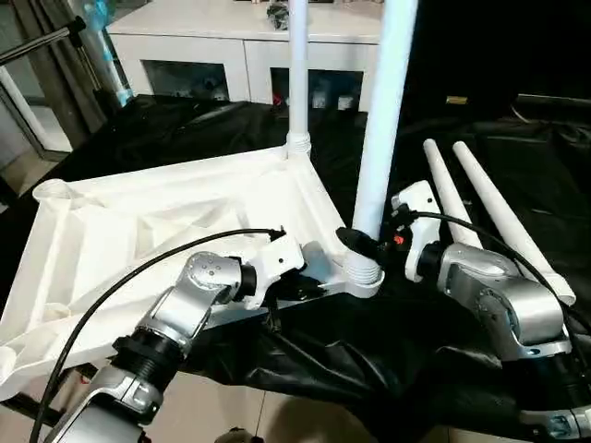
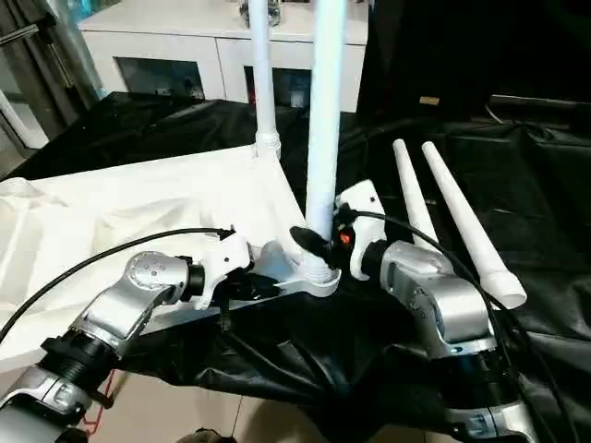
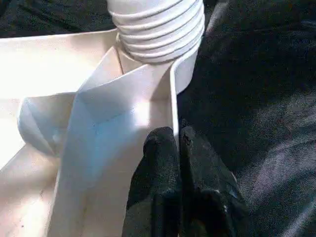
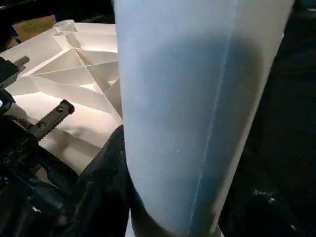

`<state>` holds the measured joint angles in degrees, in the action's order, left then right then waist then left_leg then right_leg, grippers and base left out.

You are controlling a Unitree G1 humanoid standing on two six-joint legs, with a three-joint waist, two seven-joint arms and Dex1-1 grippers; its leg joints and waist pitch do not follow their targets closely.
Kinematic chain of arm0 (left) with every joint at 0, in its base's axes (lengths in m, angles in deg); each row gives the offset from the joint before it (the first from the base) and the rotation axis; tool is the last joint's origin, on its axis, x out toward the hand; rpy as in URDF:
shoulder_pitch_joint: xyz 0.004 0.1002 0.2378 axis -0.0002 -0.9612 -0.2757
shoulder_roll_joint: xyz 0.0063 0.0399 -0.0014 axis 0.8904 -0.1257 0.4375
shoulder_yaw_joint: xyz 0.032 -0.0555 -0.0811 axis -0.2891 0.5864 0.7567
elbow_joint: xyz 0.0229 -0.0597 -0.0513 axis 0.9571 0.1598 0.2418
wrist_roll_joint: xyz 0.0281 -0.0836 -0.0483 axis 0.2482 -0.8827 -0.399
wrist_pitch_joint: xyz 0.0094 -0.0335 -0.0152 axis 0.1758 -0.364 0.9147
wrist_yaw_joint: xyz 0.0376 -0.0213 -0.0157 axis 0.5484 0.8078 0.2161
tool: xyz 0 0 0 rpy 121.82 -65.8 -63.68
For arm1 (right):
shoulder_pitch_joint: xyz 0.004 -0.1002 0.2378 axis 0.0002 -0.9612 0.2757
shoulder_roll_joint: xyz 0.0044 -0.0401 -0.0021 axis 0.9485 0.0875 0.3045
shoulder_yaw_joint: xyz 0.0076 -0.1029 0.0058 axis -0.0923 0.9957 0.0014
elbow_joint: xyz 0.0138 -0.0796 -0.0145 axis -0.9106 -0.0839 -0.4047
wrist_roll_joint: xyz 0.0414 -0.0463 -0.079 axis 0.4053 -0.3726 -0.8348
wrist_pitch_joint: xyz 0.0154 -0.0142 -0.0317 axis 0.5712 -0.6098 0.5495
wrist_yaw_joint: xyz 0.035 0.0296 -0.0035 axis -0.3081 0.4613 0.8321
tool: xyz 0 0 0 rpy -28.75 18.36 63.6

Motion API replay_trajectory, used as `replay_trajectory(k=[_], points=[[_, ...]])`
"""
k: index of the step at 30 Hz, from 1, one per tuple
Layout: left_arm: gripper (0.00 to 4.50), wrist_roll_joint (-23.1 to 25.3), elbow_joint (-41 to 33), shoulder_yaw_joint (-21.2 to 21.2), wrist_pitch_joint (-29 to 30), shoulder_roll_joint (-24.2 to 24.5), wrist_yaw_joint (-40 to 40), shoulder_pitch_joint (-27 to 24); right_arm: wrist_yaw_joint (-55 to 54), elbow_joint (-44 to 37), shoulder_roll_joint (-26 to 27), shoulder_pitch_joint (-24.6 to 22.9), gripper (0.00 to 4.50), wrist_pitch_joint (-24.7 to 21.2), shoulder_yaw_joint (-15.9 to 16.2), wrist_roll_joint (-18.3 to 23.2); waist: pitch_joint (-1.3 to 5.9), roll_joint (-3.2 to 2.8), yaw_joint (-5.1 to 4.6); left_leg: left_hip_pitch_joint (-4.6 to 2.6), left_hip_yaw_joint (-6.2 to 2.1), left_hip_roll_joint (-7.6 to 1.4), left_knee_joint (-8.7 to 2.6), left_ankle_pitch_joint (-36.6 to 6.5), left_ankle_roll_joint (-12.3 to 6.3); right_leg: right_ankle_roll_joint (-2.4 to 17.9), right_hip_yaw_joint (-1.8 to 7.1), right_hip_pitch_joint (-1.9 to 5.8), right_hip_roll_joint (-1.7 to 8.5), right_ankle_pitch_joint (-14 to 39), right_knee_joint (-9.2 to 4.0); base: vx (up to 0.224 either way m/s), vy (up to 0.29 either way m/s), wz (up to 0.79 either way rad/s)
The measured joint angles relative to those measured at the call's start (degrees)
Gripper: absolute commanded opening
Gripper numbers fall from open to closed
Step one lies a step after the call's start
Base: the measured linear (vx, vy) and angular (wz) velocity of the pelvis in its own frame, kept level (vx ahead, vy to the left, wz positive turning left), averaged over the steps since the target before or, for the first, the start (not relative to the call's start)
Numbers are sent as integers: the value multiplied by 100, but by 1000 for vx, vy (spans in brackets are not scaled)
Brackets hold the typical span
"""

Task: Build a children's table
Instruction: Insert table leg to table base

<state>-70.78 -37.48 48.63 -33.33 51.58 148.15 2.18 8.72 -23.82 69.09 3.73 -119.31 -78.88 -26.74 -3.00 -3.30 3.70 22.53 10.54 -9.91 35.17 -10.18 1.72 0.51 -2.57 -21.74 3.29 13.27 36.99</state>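
Note:
The white tabletop (image 1: pixel 138 231) lies upside down on black cloth, its ribbed underside up. One white leg (image 1: pixel 297 74) stands upright in the far corner socket. A second leg (image 1: pixel 383 120) stands in the near right socket (image 1: pixel 362 273); its threaded base (image 3: pixel 157 27) sits in that socket. My right gripper (image 1: pixel 362 242) is shut on this leg just above the socket, with one black finger (image 4: pixel 101 190) showing beside the tube. My left gripper (image 1: pixel 312 284) is shut on the tabletop's edge wall (image 3: pixel 173 106) beside that socket. Two loose legs (image 1: pixel 448 194) (image 1: pixel 510 221) lie to the right.
A white cabinet with glass doors (image 1: pixel 212 41) stands behind the work. Black cloth (image 1: pixel 517 157) covers the surface and hangs over the near edge above a tiled floor (image 1: pixel 231 415). A metal frame (image 1: pixel 37 46) stands at the far left.

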Motion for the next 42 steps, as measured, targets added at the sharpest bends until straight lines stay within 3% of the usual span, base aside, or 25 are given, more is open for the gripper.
replay_trajectory(k=[14, 21, 34, 42], points=[[0, -15, 50, 20, -56, 31, 93, 19, 10, 580, 136, 195, 188, 278, -1, -122, 1, -1, -4, -5, 1, 4, -34, 8, 13, -2, -1, -5, 0, 1, -3, 0, 0, 0], [0, -11, 73, 34, -73, 30, 97, 21, 146, 862, 221, 245, 188, 357, -179, 17, -1, 4, -8, -12, 1, 4, -42, 10, 16, -3, -1, -4, 0, 2, -4, 0, 0, 0], [0, 14, 207, -12, -161, -76, 93, 91, 100, 688, 439, -453, 187, 893, -759, 369, 15, -23, 135, -24, 15, 4, -75, 13, 21, -4, 0, 2, 0, 3, -30, 0, 0, 0], [0, 44, 412, -24, -257, -139, 108, 170, -34, 680, 723, -933, 187, 1571, -946, 490, 45, -76, 129, -47, 18, 5, -102, 12, 20, -16, -4, 47, 0, 10, -95, 0, 0, 0]])
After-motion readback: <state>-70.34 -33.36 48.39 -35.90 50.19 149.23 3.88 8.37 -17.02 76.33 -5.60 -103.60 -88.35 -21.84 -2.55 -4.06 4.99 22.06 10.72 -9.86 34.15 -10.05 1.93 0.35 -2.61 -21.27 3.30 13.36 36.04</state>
